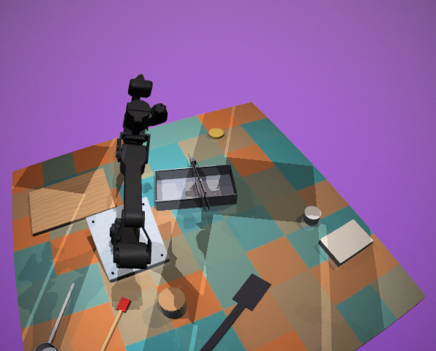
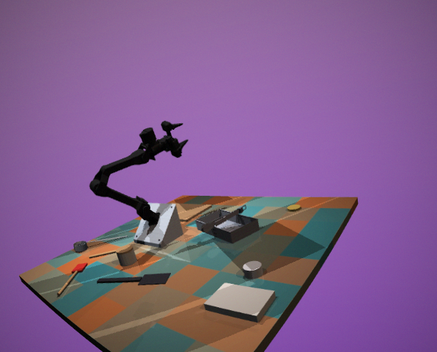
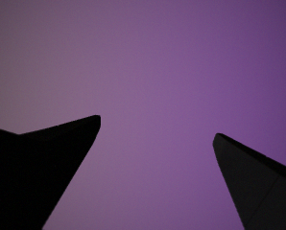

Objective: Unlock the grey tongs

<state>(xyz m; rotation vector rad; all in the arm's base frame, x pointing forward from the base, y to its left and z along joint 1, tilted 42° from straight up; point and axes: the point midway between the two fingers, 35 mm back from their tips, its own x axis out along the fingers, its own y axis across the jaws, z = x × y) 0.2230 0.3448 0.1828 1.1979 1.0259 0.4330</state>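
Note:
The grey tongs (image 1: 198, 179) (image 2: 224, 218) lie across the roasting tin (image 1: 173, 205) (image 2: 221, 234), resting on its rims, with both ends sticking out past the walls. Their two arms look close together. The wooden board (image 1: 70, 199) (image 2: 198, 212) lies flat, left of the tin in the top view; the arm and its base hide part of it in the exterior view. My gripper (image 2: 185, 132) (image 3: 156, 129) is open and empty. It is high above the table, well away from the tongs, with its fingers pointing roughly sideways. The wrist view shows only purple background between the fingertips.
A yellow disc (image 1: 216, 132) (image 2: 293, 207) lies behind the tin. A grey cylinder (image 1: 312, 213) (image 2: 252, 268) and a pale block (image 1: 346, 240) (image 2: 239, 298) stand right. A wood-topped cylinder (image 1: 171, 300), a dark spatula (image 1: 252, 291), a red-headed tool (image 1: 123, 304) and a long-handled pan (image 1: 62, 313) are in front.

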